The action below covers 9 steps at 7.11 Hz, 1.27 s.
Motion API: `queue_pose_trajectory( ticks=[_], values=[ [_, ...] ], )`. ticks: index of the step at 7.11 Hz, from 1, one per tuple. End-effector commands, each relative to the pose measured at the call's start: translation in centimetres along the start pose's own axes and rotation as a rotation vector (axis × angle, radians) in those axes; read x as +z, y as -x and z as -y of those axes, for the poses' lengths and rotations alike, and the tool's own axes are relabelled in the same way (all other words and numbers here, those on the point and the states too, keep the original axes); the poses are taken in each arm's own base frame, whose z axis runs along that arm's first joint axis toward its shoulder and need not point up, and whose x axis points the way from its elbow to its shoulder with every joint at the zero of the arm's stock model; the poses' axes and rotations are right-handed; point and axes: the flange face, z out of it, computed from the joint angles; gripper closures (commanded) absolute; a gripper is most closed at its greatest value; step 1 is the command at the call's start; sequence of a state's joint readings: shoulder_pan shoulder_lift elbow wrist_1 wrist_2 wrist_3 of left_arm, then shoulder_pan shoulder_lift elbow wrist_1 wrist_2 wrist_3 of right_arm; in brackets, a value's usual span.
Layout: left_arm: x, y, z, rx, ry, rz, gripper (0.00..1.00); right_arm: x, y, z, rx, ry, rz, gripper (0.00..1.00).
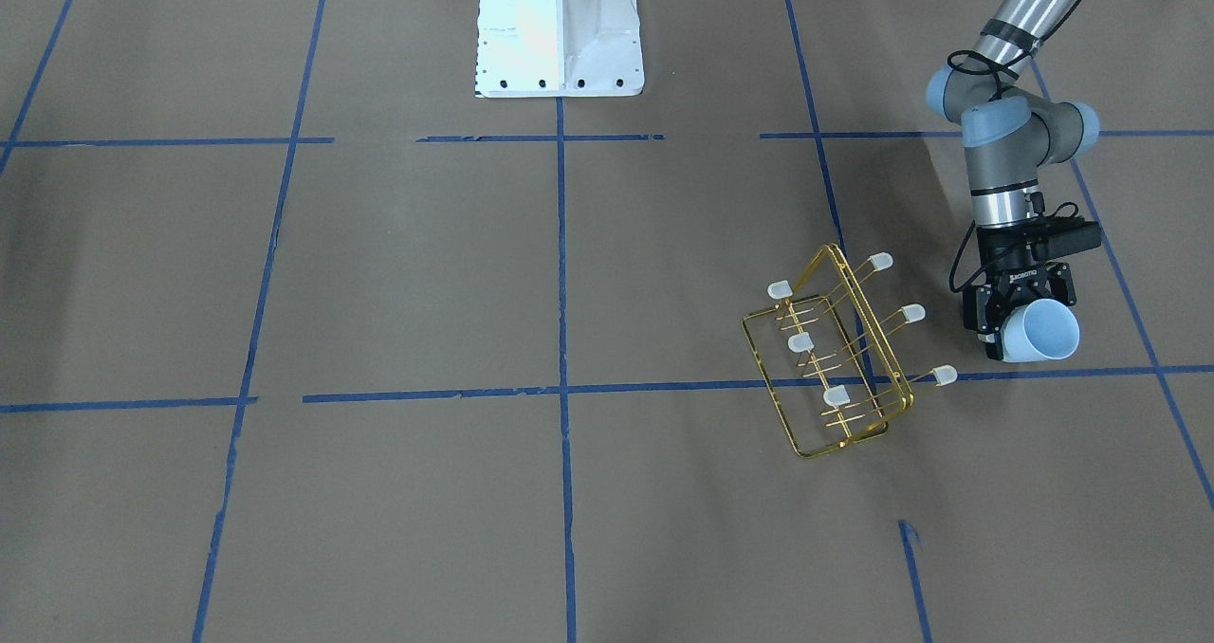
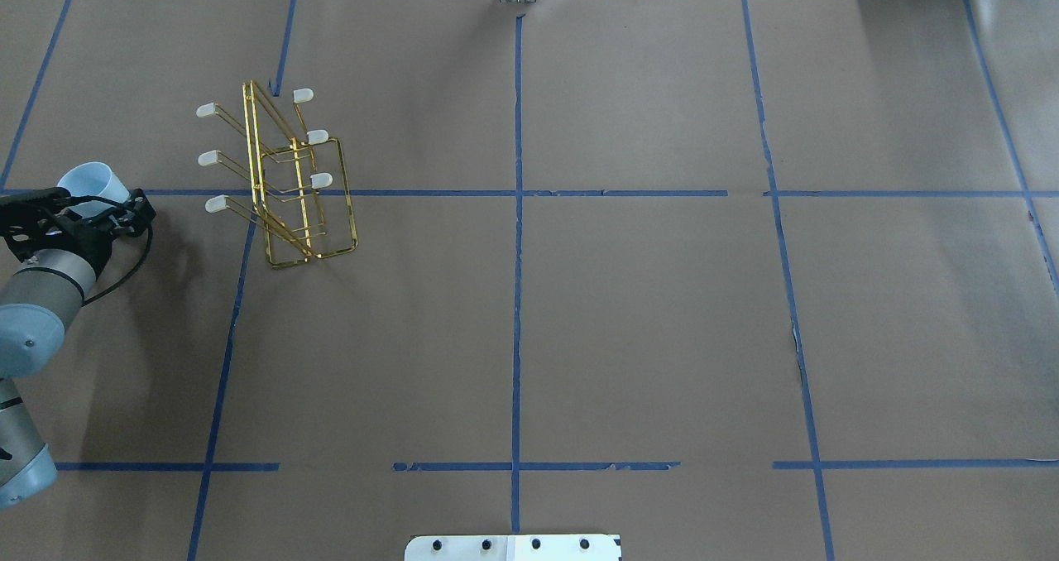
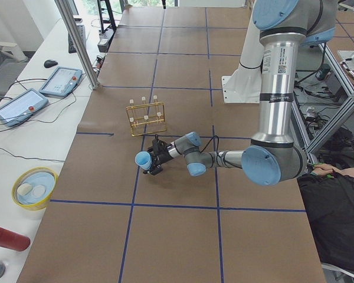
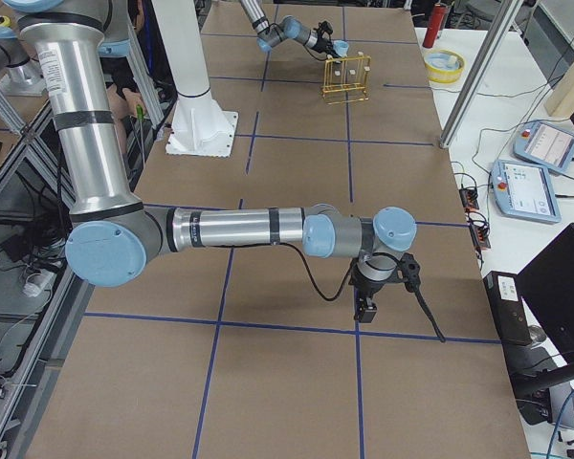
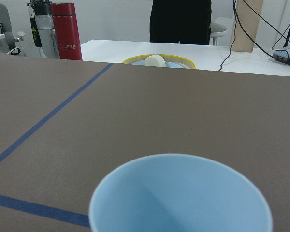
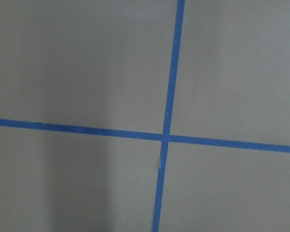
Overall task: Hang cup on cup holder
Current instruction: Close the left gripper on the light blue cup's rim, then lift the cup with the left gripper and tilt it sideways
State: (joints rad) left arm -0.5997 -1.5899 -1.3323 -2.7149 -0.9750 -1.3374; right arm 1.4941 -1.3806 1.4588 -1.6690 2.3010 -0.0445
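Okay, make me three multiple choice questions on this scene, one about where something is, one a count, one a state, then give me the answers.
1. Where is the small pale blue plastic cup?
A: in the left gripper, apart from the gold wire rack
B: hooked on a prong
C: inside the rack's base frame

2. How many white-capped prongs has the rack?
A: four
B: six
C: eight

3. What state are the prongs in?
A: each carries a cup
B: one carries a cup
C: all bare

Answers:
1 A, the front view shows the gripper open around the cup, clear of the rack.
2 B, six caps count out in the overhead view.
3 C, no prong bears anything.
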Motion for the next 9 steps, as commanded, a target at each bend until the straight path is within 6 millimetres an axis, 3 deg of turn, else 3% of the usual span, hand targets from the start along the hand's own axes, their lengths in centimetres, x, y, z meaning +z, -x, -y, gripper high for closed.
queue_pose_trajectory(
  ticks=[1,2,3,4,5,6,9],
  values=[
    [0.0,-0.1,-0.2,0.0,0.015,-0.004,0.0,0.0,0.0,0.0,0.0,0.0,0.0,0.0],
    [0.0,-0.2,-0.1,-0.002,0.015,-0.006,0.02,0.0,0.0,0.0,0.0,0.0,0.0,0.0],
    [0.0,-0.3,0.0,-0.002,0.013,-0.007,0.2,0.0,0.0,0.0,0.0,0.0,0.0,0.0],
    [0.0,-0.2,0.4,-0.007,0.009,-0.006,0.49,0.0,0.0,0.0,0.0,0.0,0.0,0.0],
    [0.0,-0.2,0.4,-0.008,0.008,-0.005,0.7,0.0,0.0,0.0,0.0,0.0,0.0,0.0],
    [0.0,-0.3,1.0,-0.016,0.001,-0.008,0.78,0.0,0.0,0.0,0.0,0.0,0.0,0.0],
    [-1.8,-2.5,4.8,-0.075,0.01,-0.069,0.88,0.0,0.0,0.0,0.0,0.0,0.0,0.0]
  ],
)
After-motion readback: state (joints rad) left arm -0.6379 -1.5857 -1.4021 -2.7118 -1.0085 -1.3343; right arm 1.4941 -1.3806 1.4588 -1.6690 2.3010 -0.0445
